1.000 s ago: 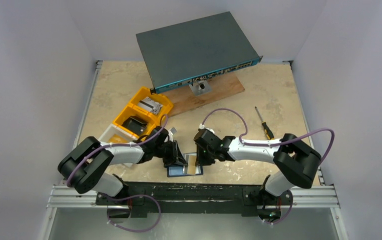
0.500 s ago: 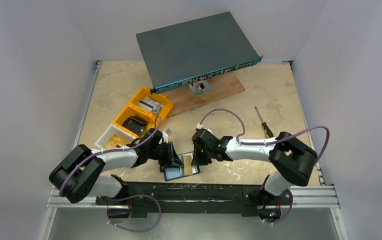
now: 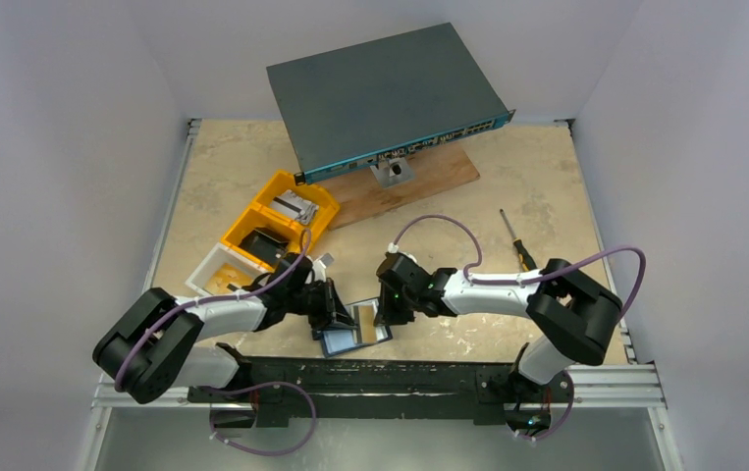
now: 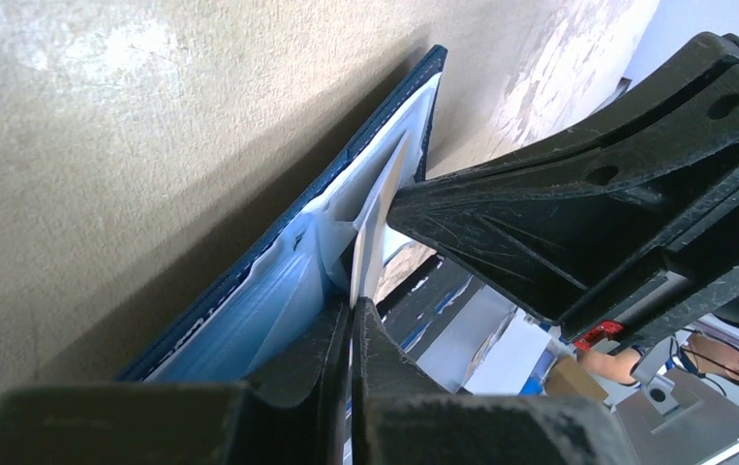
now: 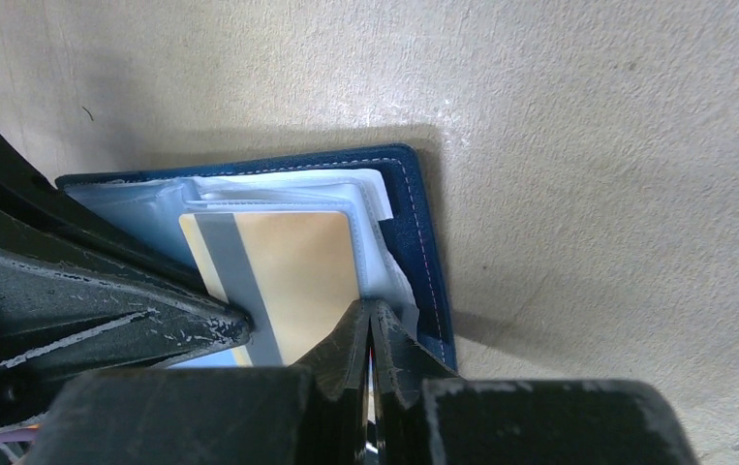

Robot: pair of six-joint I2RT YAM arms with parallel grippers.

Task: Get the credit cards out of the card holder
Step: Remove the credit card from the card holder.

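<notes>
From above, the open card holder lay on the desk between the left tool and right tool. In the left wrist view, the left tool was clenched on a credit card's edge, so a straight pull along the sleeve seemed best. In the right wrist view, the right tool was clenched just beside the card, whose long axis ran toward that tool.

Nothing on my bench can be read as a word, number or brand. The pale marks along the teal front strip of the flat dark grey metal network box are too small to make out from above. Under my right wrist, the orange-yellow plastic card with a grey stripe shows only plain colour on the side facing the camera.
</notes>
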